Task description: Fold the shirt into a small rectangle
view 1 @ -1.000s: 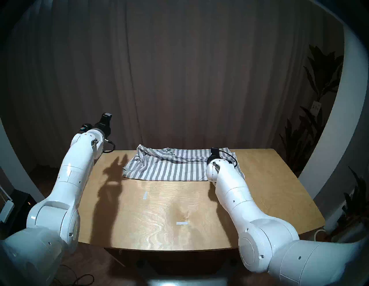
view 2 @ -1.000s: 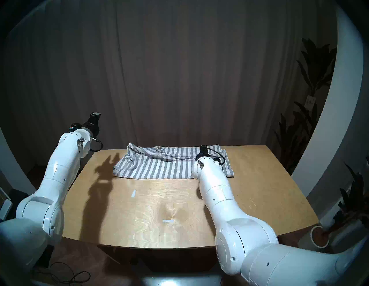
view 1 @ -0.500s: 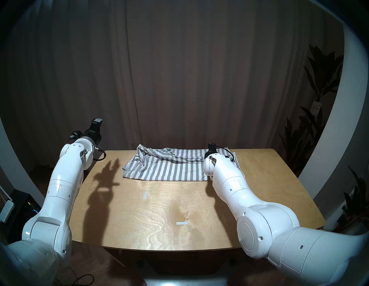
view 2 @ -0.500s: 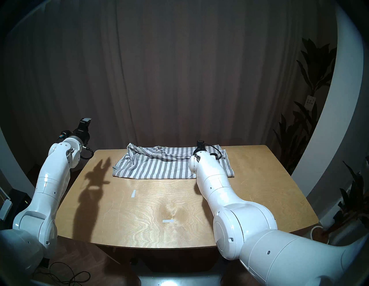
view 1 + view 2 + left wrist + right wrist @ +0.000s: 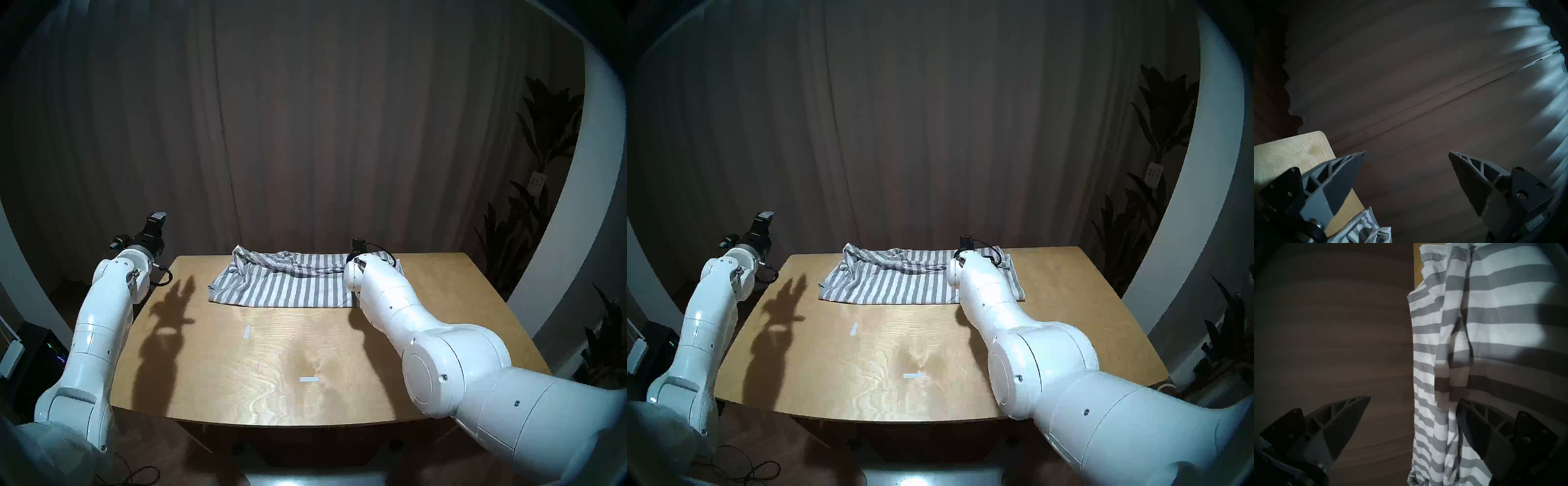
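Note:
The grey-and-white striped shirt (image 5: pixel 281 285) lies as a wide, rumpled band along the far edge of the wooden table (image 5: pixel 305 356); it also shows in the right head view (image 5: pixel 891 281). My left gripper (image 5: pixel 1407 152) is open and empty, raised in the air off the table's far left corner (image 5: pixel 157 217), apart from the shirt. My right gripper (image 5: pixel 1413 397) is open and empty over the shirt's far right part (image 5: pixel 1500 319), one finger (image 5: pixel 1480 426) above the cloth, the other beyond the table's far edge. In the head views its wrist (image 5: pixel 359 268) hides its fingers.
Two small strips of white tape (image 5: pixel 247 332) (image 5: pixel 309 379) are stuck on the table. A dark curtain (image 5: pixel 305 135) hangs close behind the far edge. Potted plants (image 5: pixel 543 142) stand at the right, and cables (image 5: pixel 135 473) lie on the floor at the near left.
My left arm has swung left and lower, off the table's left side. My right wrist has moved a little farther over the shirt's far edge. The shirt has not moved.

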